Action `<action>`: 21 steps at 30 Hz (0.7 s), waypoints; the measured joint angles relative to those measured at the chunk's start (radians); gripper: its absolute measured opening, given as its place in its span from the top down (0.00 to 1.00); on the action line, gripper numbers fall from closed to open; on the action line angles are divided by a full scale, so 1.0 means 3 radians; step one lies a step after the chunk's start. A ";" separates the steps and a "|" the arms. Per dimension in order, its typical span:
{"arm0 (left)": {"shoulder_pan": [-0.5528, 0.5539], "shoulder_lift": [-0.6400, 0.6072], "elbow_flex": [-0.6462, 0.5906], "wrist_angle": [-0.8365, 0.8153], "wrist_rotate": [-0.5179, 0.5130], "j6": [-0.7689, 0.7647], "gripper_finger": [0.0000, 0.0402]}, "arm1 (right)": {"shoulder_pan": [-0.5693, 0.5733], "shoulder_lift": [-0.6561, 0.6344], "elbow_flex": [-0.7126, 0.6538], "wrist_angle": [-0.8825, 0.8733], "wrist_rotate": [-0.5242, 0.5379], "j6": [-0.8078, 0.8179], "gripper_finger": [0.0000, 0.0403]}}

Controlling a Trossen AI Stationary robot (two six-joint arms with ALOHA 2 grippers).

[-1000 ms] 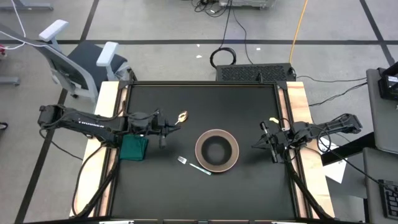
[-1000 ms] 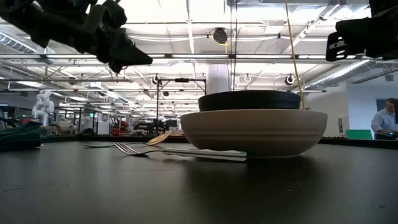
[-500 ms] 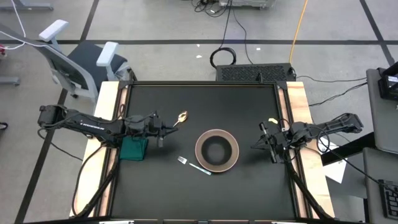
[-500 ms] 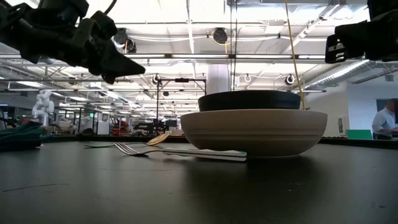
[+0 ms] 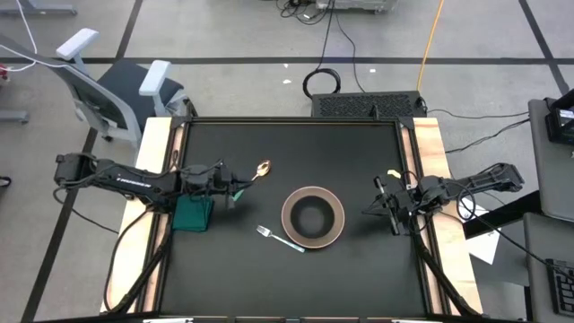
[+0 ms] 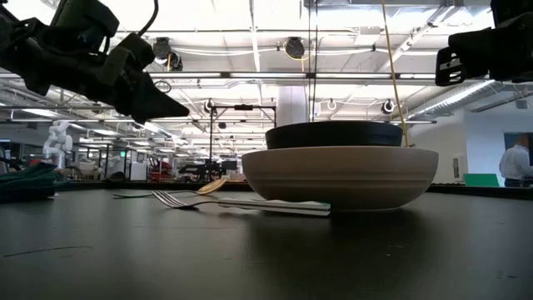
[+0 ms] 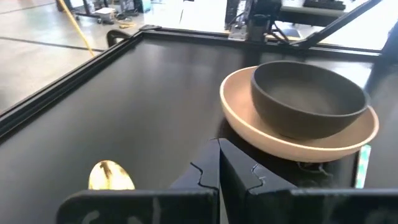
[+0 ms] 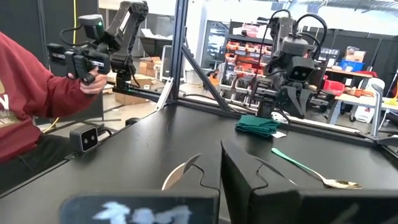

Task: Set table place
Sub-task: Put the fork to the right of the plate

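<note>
A pinkish-beige plate (image 5: 313, 216) lies right of the table's middle, with a black bowl (image 5: 312, 218) standing in it. A silver fork (image 5: 278, 239) lies on the table at the plate's near left. A spoon (image 5: 256, 174) with a gold bowl and green handle lies on the table at the plate's far left. My left gripper (image 5: 230, 190) is shut and empty. It hovers above the table by the end of the spoon's handle, as the low view (image 6: 158, 98) shows. My right gripper (image 5: 380, 205) is shut and empty, raised near the table's right edge.
A folded green cloth (image 5: 193, 213) lies near the table's left edge under my left arm. Wooden strips (image 5: 152, 144) run along both short sides. A person in a red sleeve (image 8: 37, 99) grips the handle of another black robot arm beyond the table. Bare tabletop (image 5: 296, 148) lies toward the far edge.
My left gripper has drawn back a little toward the table's left edge, away from the spoon, and sunk slightly, staying shut. The spoon, fork, plate and bowl have stayed where they were.
</note>
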 joint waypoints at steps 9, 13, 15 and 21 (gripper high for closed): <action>0.0091 0.0000 -0.0016 0.0003 0.0178 -0.0075 0.99 | 0.0001 0.0000 -0.0001 0.0001 0.0000 0.0000 1.00; 0.0091 0.0000 -0.0016 0.0003 0.0179 -0.0064 0.99 | 0.0001 0.0000 -0.0001 0.0000 0.0000 0.0002 1.00; 0.0091 0.0000 -0.0016 0.0002 0.0209 -0.0063 0.99 | 0.0001 0.0000 -0.0001 0.0000 0.0000 0.0002 1.00; 0.0089 0.0000 -0.0016 0.0002 0.0268 -0.0060 0.95 | 0.0000 0.0046 -0.0001 0.0000 -0.0001 0.0198 1.00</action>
